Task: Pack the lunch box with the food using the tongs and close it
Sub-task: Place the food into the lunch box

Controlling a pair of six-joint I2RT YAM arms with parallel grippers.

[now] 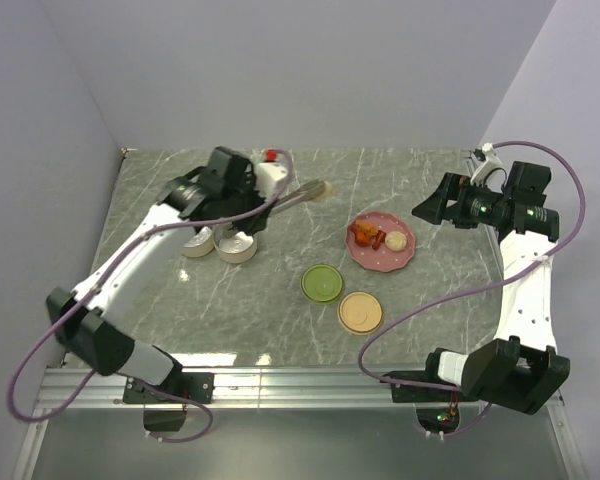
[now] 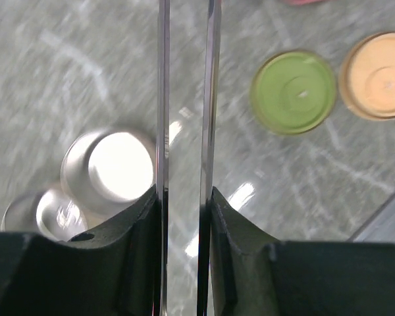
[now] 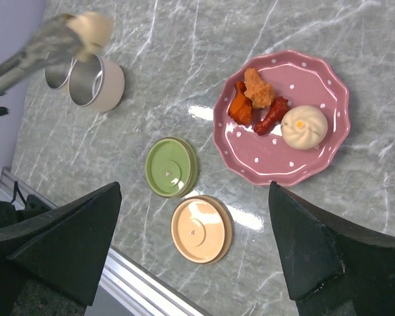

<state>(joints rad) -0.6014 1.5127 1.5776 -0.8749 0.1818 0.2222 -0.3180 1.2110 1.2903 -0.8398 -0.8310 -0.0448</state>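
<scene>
My left gripper (image 2: 184, 194) (image 1: 265, 200) is shut on the tongs (image 2: 163, 99) (image 1: 298, 194), pressing their two silver arms toward each other. The tong tips pinch a pale round ball (image 3: 89, 29) in the air above the table, beside two open round lunch box pots (image 3: 95, 82) (image 1: 238, 247). More food lies on the pink dotted plate (image 3: 250, 153): red-orange chunks (image 3: 253, 102) and a second pale ball (image 3: 304, 126). My right gripper (image 3: 194, 191) (image 1: 427, 208) hangs open and empty to the right of the plate.
A green lid (image 1: 322, 283) and an orange lid (image 1: 361, 312) lie flat near the table's front edge, in front of the plate. The metal table rail (image 1: 280, 378) runs along the near side. Walls close in the back and both sides.
</scene>
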